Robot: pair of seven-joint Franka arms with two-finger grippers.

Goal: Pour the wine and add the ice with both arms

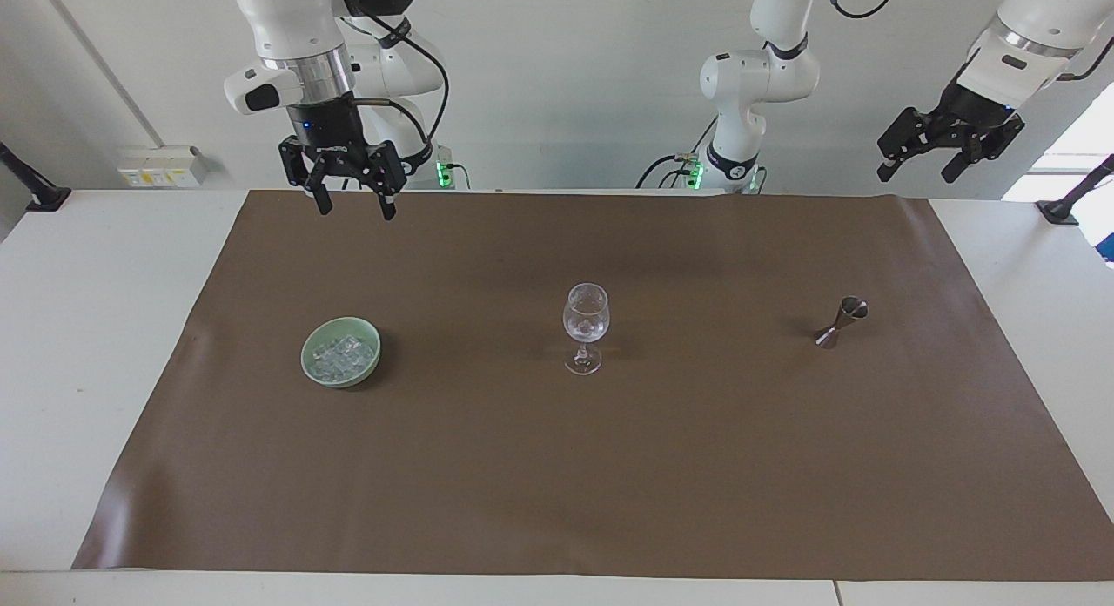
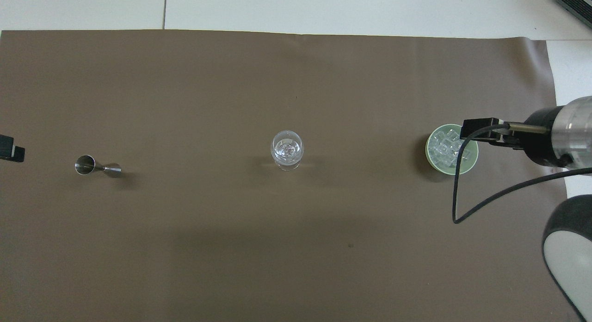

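Note:
A clear wine glass [image 1: 586, 327] [image 2: 287, 149] stands upright and empty mid-mat. Ice [image 1: 341, 355] [image 2: 447, 148] fills a pale green bowl [image 1: 312, 364] [image 2: 430, 155] toward the right arm's end. My right gripper [image 1: 357, 211] hangs open and empty, high over the mat, above and apart from the bowl. Raised off the left arm's end of the table, my left gripper [image 1: 916, 175] waits open and empty; only its tip [image 2: 10, 147] shows from overhead. Wine is out of view.
A small steel jigger [image 1: 842, 321] [image 2: 98, 166] stands upright toward the left arm's end of the brown mat [image 1: 609, 467]. The right arm's wrist and black cable [image 2: 462, 206] hang over the bowl's edge in the overhead view.

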